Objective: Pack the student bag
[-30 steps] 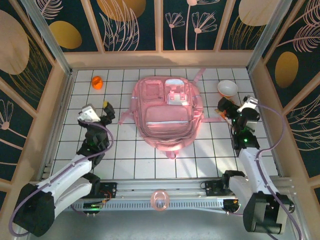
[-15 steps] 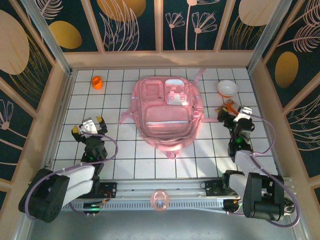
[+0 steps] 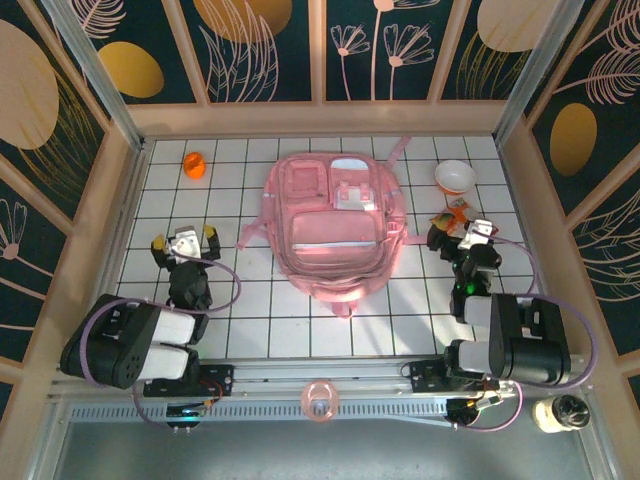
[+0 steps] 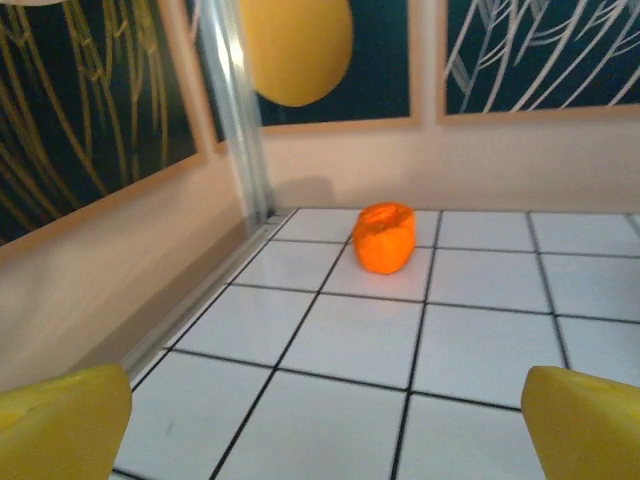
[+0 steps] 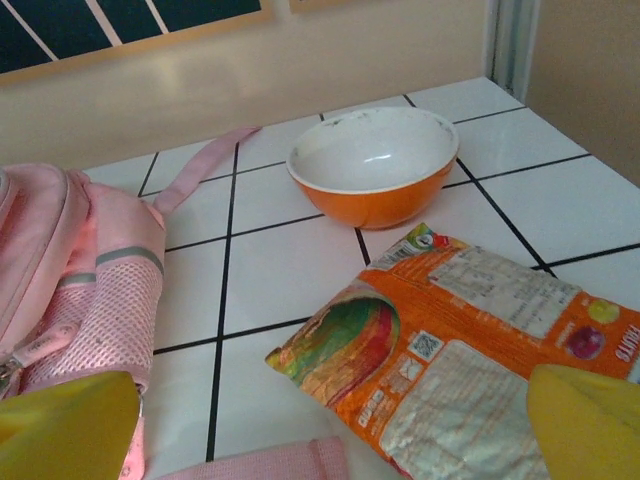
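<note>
At the middle of the white tiled table (image 3: 250,322) lies the student bag (image 3: 335,232), flat with its front up and its top toward the far wall, between the two arms and well apart from both. It is soft pale pink fabric, rounded in outline, with zip pockets, a white and clear panel near the top and a strap trailing toward the far right; from the right wrist its side (image 5: 60,260) shows pink mesh and a grey band. Whether anything is inside cannot be told. The left gripper (image 3: 184,240) sits low to the bag's left, its yellow-padded jaws spread wide and holding nothing (image 4: 320,410). The right gripper (image 3: 458,238) sits to the bag's right, jaws likewise wide apart and empty (image 5: 320,420). Just beyond it lies a flat, crinkled orange snack packet (image 5: 450,340) with printed panels, near the bag's side (image 3: 455,215). Past the packet stands a round bowl (image 5: 372,160), orange outside with a glossy white inside, upright near the far right corner (image 3: 455,177). Near the far left corner sits a small, lumpy orange object (image 4: 386,237), alone on a tile (image 3: 194,164).
</note>
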